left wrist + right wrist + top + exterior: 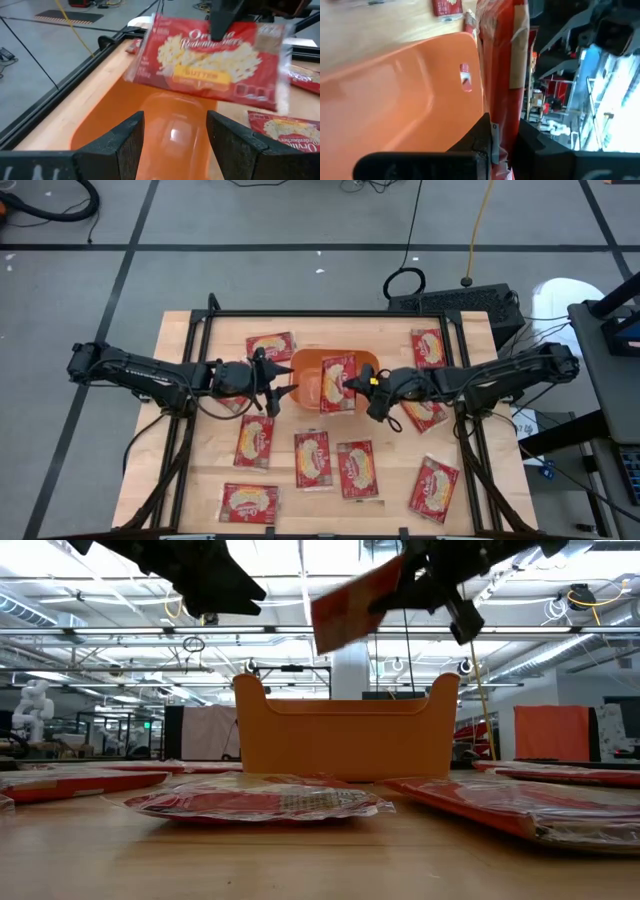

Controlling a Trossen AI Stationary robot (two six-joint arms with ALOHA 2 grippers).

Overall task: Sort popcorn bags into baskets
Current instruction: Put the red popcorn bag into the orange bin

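- The left arm (150, 373) reaches in from the table's left edge, well above the wood.
- Packets lie flat on the table (200, 470): one (249, 502) near the front left corner, one (254, 441) just behind it, and one (271, 346) at the back, beside the bin's left end.
- The left gripper (281, 385) hangs at the bin's left end; its two dark fingers (117, 145) stand well apart and hold nothing, with the orange floor of the bin showing between them.
- The orange bin (306, 372) sits at the middle of the table, towards the back. As far as can be seen, its inside holds nothing, though the raised packet hides part of it from above.
- In front of the bin, two more packets (312, 459) (358, 469) lie side by side, flat on the wood.
- One popcorn bag (338, 383) is up in the air over the bin, clear of its rim in the low view and tilted.
- The right gripper (357, 384) has its fingers closed tight on an edge of that bag, pinching it from the right side.
- The right arm (490, 378) stretches in from the table's right edge.
- Right of the bin, one packet (427, 347) lies at the back, one (424, 413) partly under the right arm, and one (434, 489) near the front right.
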